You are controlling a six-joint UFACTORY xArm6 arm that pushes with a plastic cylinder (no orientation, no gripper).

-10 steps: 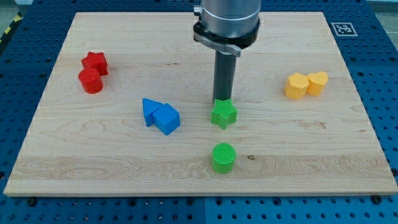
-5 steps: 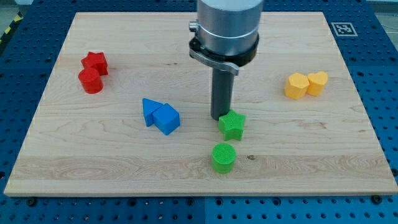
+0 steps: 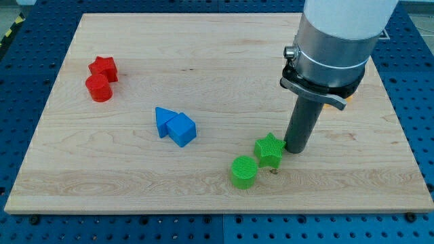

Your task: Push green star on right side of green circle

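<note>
Now my tip [image 3: 296, 150] touches green star's [image 3: 269, 150] right, beside green circle [image 3: 243, 171].

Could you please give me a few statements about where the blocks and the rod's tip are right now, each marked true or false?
1. The green star lies to the upper right of the green circle, close beside it. True.
2. My tip is at the star's left side in the view. False: it is at the star's right side.
3. The two red blocks sit near the view's left edge of the board. True.
4. The blue blocks touch the green circle. False: they lie apart from it, up and to its left.
5. The arm covers most of the yellow blocks. True.
</note>
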